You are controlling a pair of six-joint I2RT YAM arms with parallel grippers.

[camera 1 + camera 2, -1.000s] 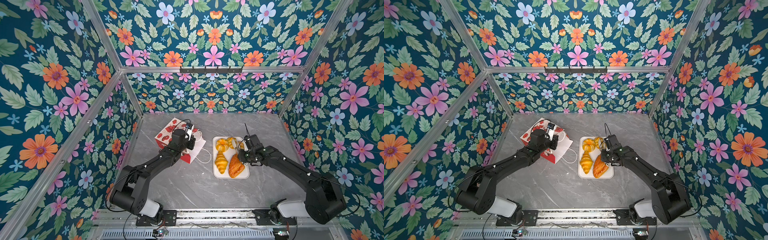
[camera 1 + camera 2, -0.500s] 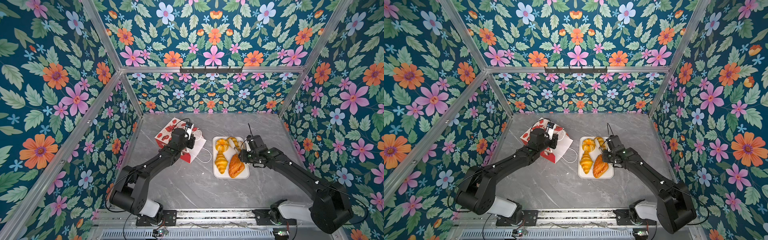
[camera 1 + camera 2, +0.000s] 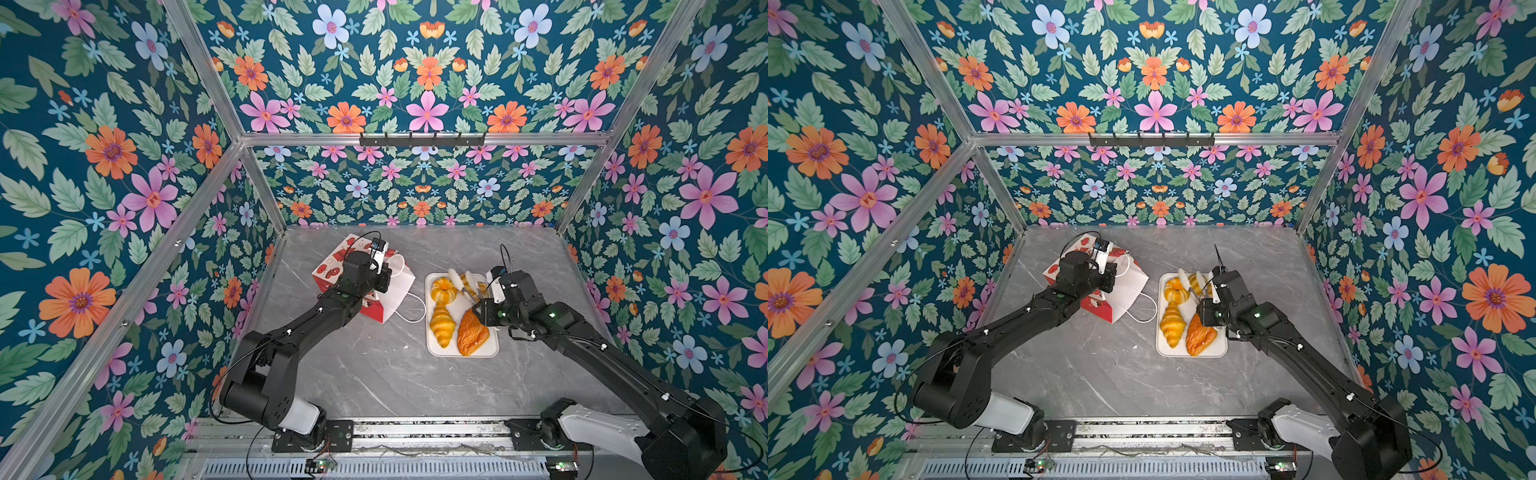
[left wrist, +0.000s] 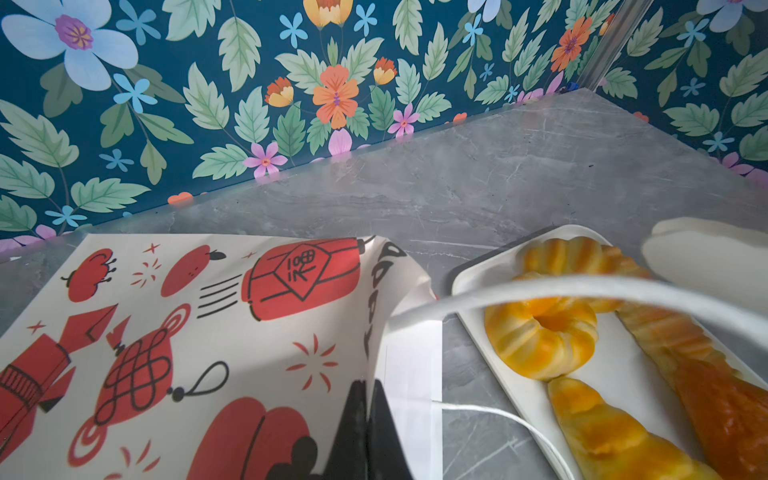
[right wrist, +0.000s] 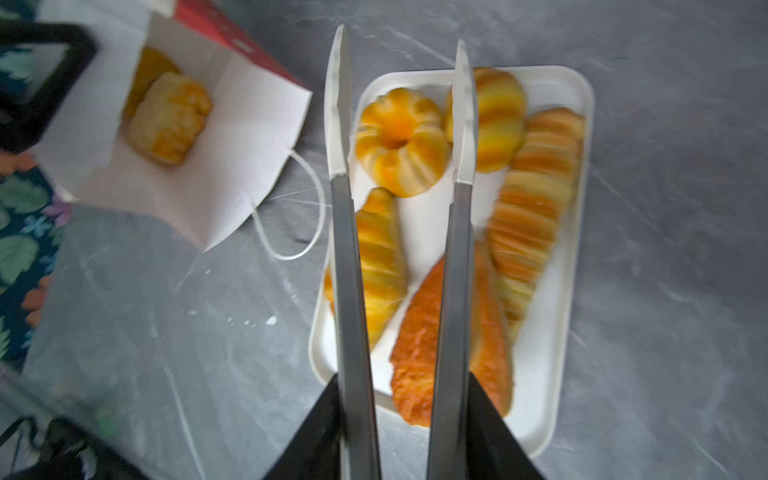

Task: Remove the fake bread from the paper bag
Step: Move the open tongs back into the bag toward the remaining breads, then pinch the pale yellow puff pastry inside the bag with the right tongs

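In both top views the left arm's wrist, left of centre, covers the mouth of the paper bag (image 3: 397, 291), hiding its inside; right of centre the right gripper (image 3: 463, 279) and its wrist hide the upper right part of the tray (image 3: 492, 349) and most of the fake bread (image 3: 1195, 281) lying there. The right wrist view is smeared; the flaky pastry (image 5: 168, 118) in the bag is soft-edged; a yellow piece (image 5: 145, 68) behind it is too hidden to name. In the left wrist view the left gripper (image 4: 368, 419) is a dark sliver cut by the frame edge; the cord handle (image 4: 582, 286) is a blur; a croissant (image 4: 615, 432) runs out of frame.
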